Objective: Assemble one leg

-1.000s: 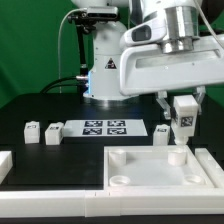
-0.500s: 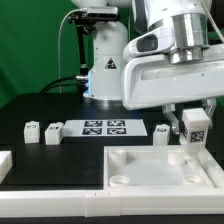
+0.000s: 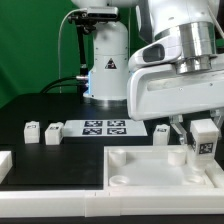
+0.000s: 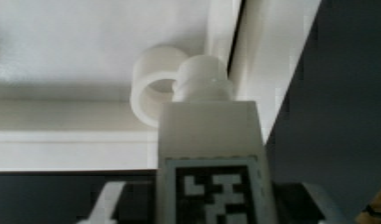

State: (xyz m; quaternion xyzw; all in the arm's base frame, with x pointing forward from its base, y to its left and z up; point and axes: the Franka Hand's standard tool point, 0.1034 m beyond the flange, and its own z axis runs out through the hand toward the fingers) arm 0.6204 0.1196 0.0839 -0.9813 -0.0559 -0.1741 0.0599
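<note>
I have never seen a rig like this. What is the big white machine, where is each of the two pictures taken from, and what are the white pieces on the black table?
The big white machine is a robot arm. Its two-finger gripper is shut on the leg, a small white block with a square tag. One picture comes from a camera off the arm. The other comes from a camera on the wrist and looks past the held leg at a round corner hole of the tabletop, a large white tray. On the black table lie three loose legs and the marker board, which is no furniture part.
</note>
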